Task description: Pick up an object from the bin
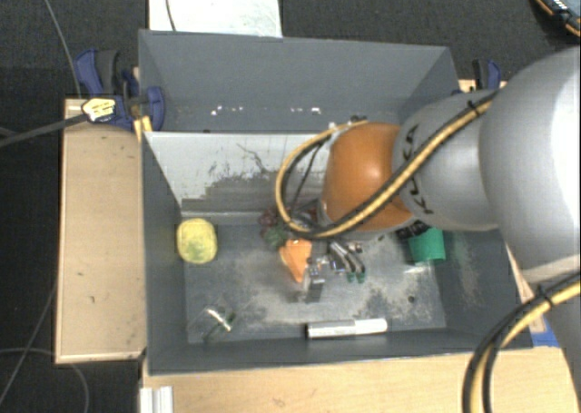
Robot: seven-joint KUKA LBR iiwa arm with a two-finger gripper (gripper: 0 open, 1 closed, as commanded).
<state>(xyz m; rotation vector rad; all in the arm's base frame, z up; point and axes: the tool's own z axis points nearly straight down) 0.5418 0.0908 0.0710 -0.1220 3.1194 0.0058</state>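
Currently claw (315,282) low over bin (245,307) floor; open or closed: cannot tell. Just left, seemingly touching it, orange lump (294,257): looks light, likely soft; pinch across middle.

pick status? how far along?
Done: gripper is down in the bin, at the orange lump mid-floor. In hand: nothing visibly lifted. Left: secure it, lift out. Yellow ball, green block and white marker lie apart on the floor.

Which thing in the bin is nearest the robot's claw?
The central orange piece, beside the gripper; the yellow ball, green block and white marker lie farther off.
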